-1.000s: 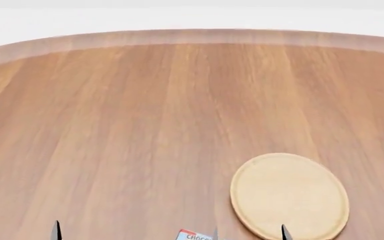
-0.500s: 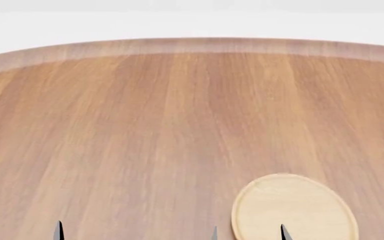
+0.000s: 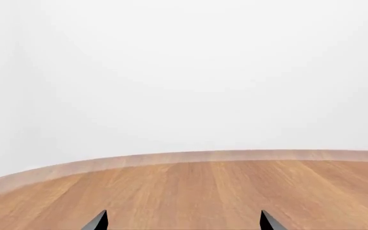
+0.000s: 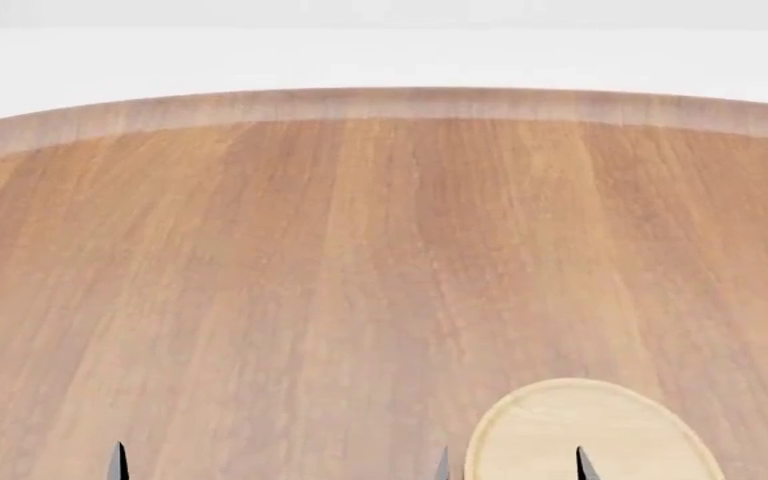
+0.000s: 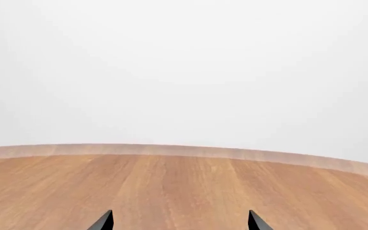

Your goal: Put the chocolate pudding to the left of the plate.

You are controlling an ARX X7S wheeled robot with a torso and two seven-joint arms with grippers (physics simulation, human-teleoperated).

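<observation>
At the head view's near edge the left gripper (image 4: 41,460) and right gripper (image 4: 514,465) are both showing spread, empty fingertips. The round wooden plate (image 4: 544,430) is lying flat beneath the right gripper, partly cut off. The chocolate pudding is showing nowhere, so its heading cannot be told; beyond, the wooden table (image 4: 357,250) is stretching to its curved far rim.

Pale tan plate (image 4: 584,435) – streaked reddish-brown wood-grain table (image 4: 357,260).

plate (image 4: 584,432): slid lower in head view | chocolate pudding: gone from view | table (image 4: 291,250) edge: lower
</observation>
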